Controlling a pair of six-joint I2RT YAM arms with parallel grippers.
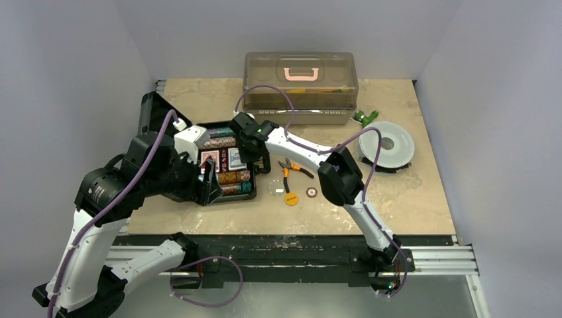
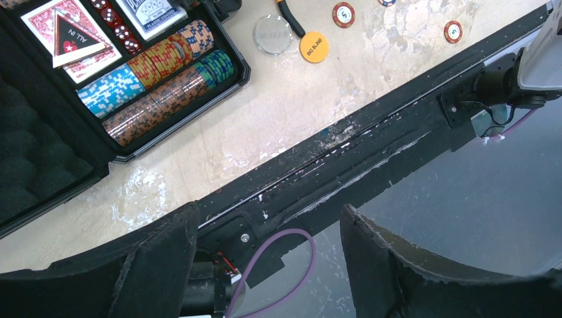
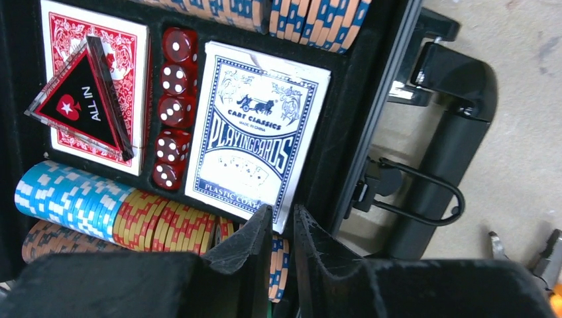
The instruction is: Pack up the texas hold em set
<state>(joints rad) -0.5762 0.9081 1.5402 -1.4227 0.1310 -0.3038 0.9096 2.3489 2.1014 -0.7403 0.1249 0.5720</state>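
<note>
The briefcase [image 3: 361, 112] is matt black plastic lined with dimpled foam [image 2: 33, 159]; the tabletop [image 2: 285, 112] looks scuffed.

The blue card box [image 3: 255, 126], lying in the open case [image 3: 391, 79] at the left of the table [image 2: 298, 119], reads "CART CLASSICS", "PLAYING CARDS" and "PLASTIC COAT…", the last word cut off. A tiny line under the brand reads "MADE IN CHINA". Left of it, the black triangular marker [image 3: 76, 106] on the red-backed deck [image 3: 126, 40] says "ALL IN" beside a white star. On the table right of the case, the orange disc [image 2: 313, 46] reads "BIG BLIND". The clear disc [image 2: 272, 34] just beside it carries faint, unreadable lettering. A red-rimmed chip [image 2: 343, 14] and a second chip [image 2: 453, 30] each show one sign, "$" or "5".
</note>
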